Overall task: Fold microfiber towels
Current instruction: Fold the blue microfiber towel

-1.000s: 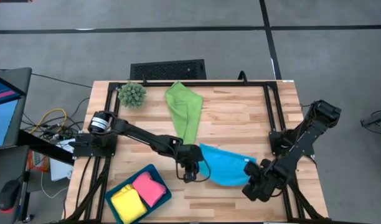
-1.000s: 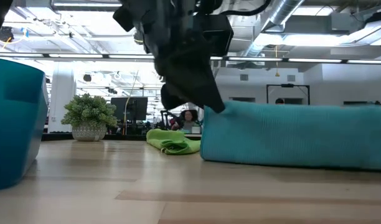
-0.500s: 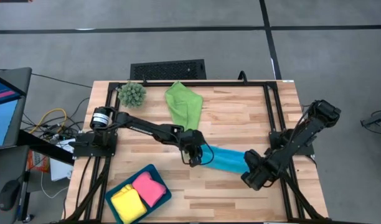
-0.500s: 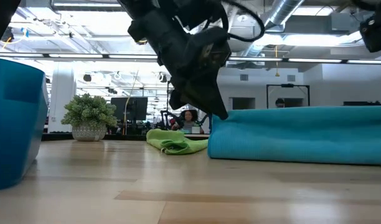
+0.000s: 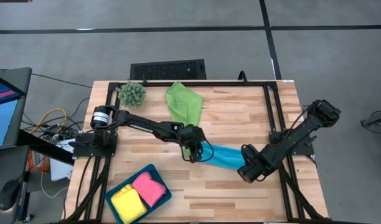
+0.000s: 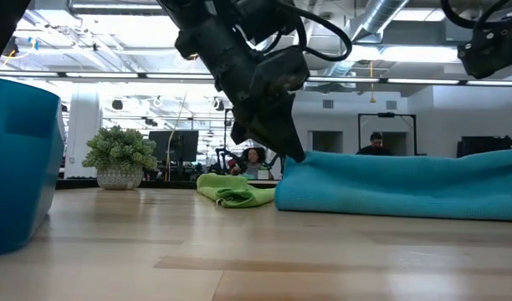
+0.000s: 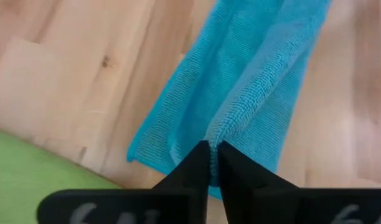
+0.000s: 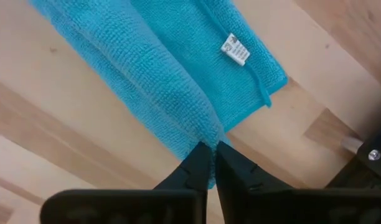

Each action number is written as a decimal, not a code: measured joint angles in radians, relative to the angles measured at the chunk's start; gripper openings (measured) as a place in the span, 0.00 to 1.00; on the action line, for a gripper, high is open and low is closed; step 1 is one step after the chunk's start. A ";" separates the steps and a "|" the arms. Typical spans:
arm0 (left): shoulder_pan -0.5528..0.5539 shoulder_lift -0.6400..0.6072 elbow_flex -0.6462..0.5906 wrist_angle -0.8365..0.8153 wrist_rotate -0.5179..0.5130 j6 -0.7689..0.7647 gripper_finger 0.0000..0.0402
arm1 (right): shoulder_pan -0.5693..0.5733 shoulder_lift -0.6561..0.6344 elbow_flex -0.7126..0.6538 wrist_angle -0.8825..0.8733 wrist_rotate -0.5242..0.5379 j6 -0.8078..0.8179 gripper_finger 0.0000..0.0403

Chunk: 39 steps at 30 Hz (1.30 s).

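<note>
Blue towel (image 5: pixel 223 157) lying as a narrow folded strip near the table's (image 5: pixel 240 118) middle, pinched at both ends: left gripper (image 5: pixel 192 152) clenched on the end nearest the green towel (image 5: pixel 183 107), right gripper (image 5: pixel 245 170) clenched on the far end, fingertips nearly together on a thin fold in each wrist view; sewn label (image 8: pixel 234 48) showing face up near the right gripper's corner.

Step in hand judged as laying the fold flat along its length; best done by keeping both ends level and gently taut, lowering both at once so the edges line up, then letting go only once the cloth rests on the wood; risk of dragging a layer out if one end releases first.

Green towel lying unfolded just beyond the blue towel; pink towel (image 5: pixel 149 188) and yellow towel (image 5: pixel 126 204) folded in the tray (image 5: pixel 160 182), well apart from the blue towel.
</note>
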<state>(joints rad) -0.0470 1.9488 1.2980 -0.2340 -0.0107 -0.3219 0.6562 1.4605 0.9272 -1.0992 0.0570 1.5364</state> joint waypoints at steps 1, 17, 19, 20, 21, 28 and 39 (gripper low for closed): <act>0.000 0.000 0.000 0.000 -0.017 0.000 0.07 | -0.005 0.000 0.000 0.000 0.000 0.000 0.12; 0.009 0.000 0.000 0.000 -0.071 -0.004 0.41 | -0.061 0.000 -0.001 -0.077 -0.023 0.029 0.24; 0.013 0.000 0.000 0.000 -0.073 -0.019 0.42 | -0.067 0.000 -0.001 -0.076 -0.021 0.028 0.27; 0.014 0.000 0.000 0.000 -0.073 -0.024 0.42 | -0.070 0.000 -0.001 -0.076 -0.020 0.027 0.28; 0.013 0.000 0.000 0.000 -0.067 -0.029 0.42 | -0.072 0.000 -0.001 -0.077 -0.019 0.027 0.29; -0.003 -0.009 0.002 0.151 0.134 -0.040 0.38 | -0.015 -0.021 0.000 0.076 0.146 0.009 0.37; -0.091 0.100 0.001 0.178 -0.029 -0.057 0.14 | 0.104 0.038 -0.057 0.215 0.165 0.141 0.30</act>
<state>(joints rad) -0.1381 2.0485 1.2987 -0.0556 -0.0399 -0.3788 0.7601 1.4987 0.8699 -0.8839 0.2224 1.6778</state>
